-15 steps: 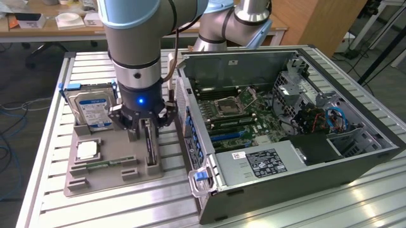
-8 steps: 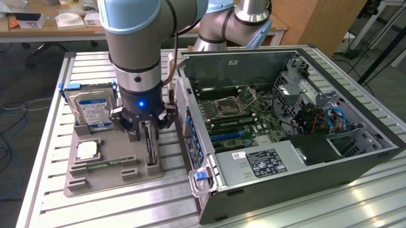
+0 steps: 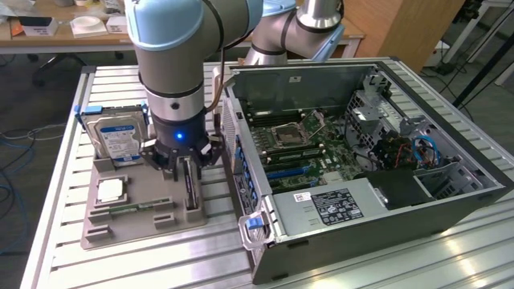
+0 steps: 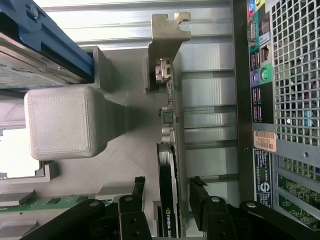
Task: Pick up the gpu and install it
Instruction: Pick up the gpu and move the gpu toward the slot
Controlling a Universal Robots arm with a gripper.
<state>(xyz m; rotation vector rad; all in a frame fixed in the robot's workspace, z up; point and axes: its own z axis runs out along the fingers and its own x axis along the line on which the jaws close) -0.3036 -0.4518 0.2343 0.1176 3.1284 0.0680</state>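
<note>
- The end effector (image 3: pixel 186 173) (image 4: pixel 167 186) is released; its fingers (image 4: pixel 139 187) straddle the gpu (image 3: pixel 191 194) (image 4: pixel 168 165) with gaps on both sides.
- The gpu stands on edge in a slot along the grey tray's (image 3: pixel 136 232) edge nearest the computer case (image 3: pixel 337 208).
- The tray sits on the bench (image 3: pixel 401 265), with a hard drive (image 3: pixel 117 135) upright at its far corner.

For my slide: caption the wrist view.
Open gripper straddling the gpu, on edge in its gray tray beside the computer case.
</note>
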